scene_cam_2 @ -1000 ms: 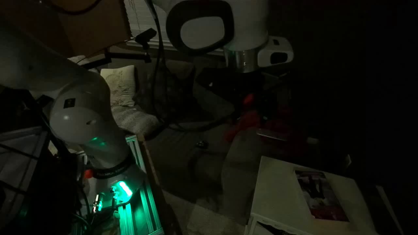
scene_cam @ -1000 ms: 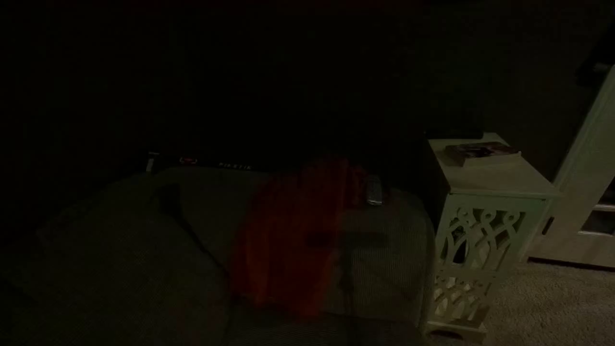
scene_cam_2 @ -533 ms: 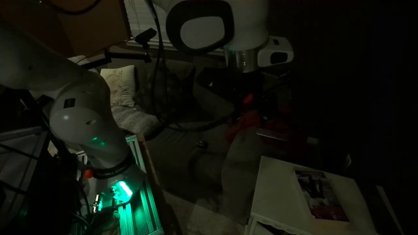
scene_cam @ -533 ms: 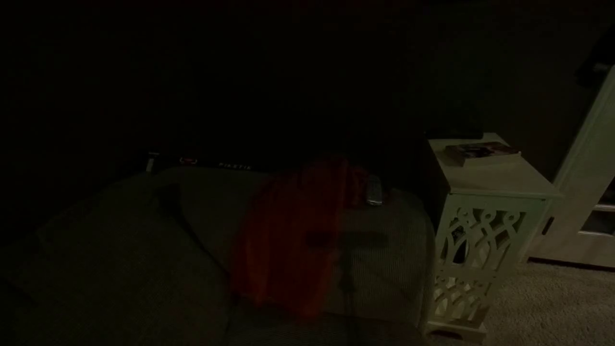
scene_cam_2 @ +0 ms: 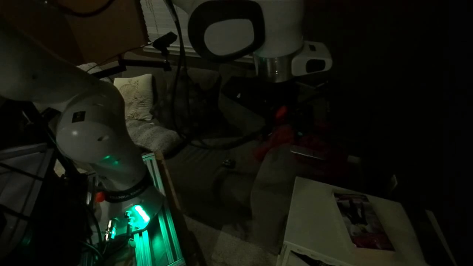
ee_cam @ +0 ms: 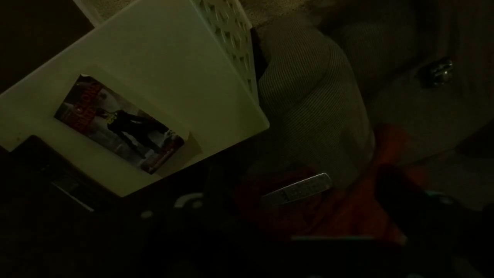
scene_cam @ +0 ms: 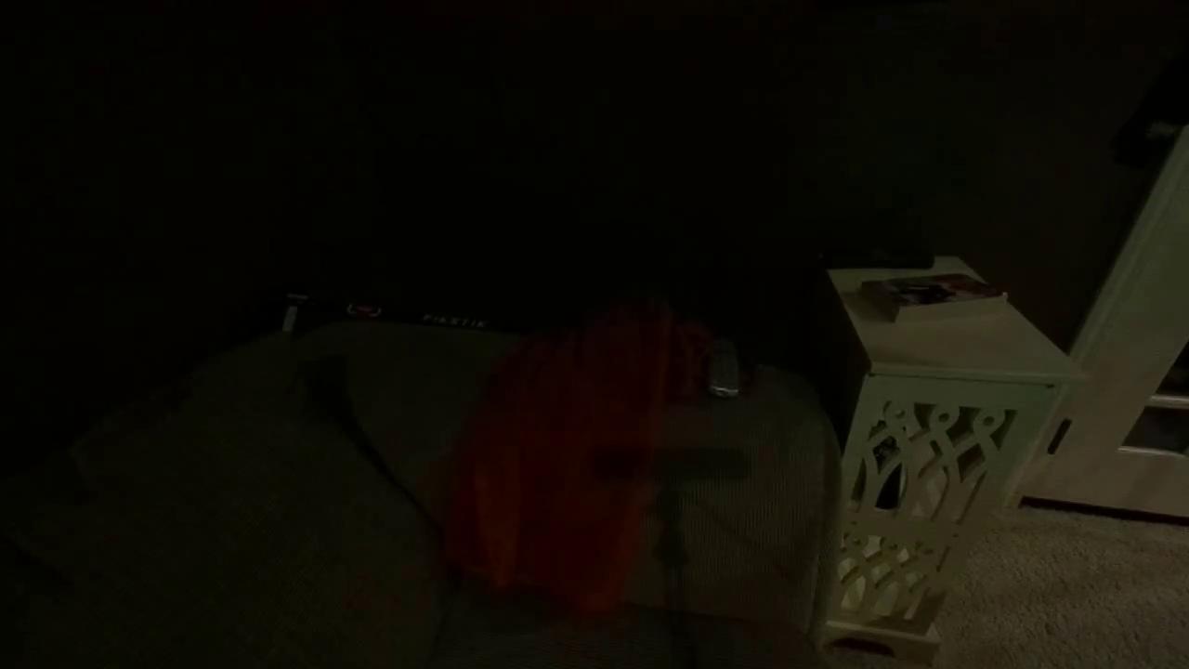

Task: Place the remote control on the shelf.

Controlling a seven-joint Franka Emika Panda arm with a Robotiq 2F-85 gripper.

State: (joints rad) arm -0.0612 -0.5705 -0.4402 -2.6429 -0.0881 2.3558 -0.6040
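Note:
The remote control [ee_cam: 297,191] is silvery and slim. It lies on a red cloth [ee_cam: 359,210] over the couch arm, and also shows in both exterior views [scene_cam: 724,370] [scene_cam_2: 308,152]. The shelf is a white stand with a cut-out lattice side; its top shows in the wrist view [ee_cam: 154,50] and in both exterior views [scene_cam: 966,348] [scene_cam_2: 314,214]. My gripper [ee_cam: 303,175] is very dark in the wrist view. Its fingers [ee_cam: 393,181] stand wide apart with nothing held, and the remote appears below, between them. In an exterior view the gripper is mostly lost in shadow.
A book [ee_cam: 123,123] lies on the shelf top, with a dark box-like object [ee_cam: 65,173] by its far edge. The couch [scene_cam: 743,530] stands beside the shelf. A small shiny object [ee_cam: 440,73] lies on the couch seat. Cables [scene_cam_2: 177,92] hang beside the arm.

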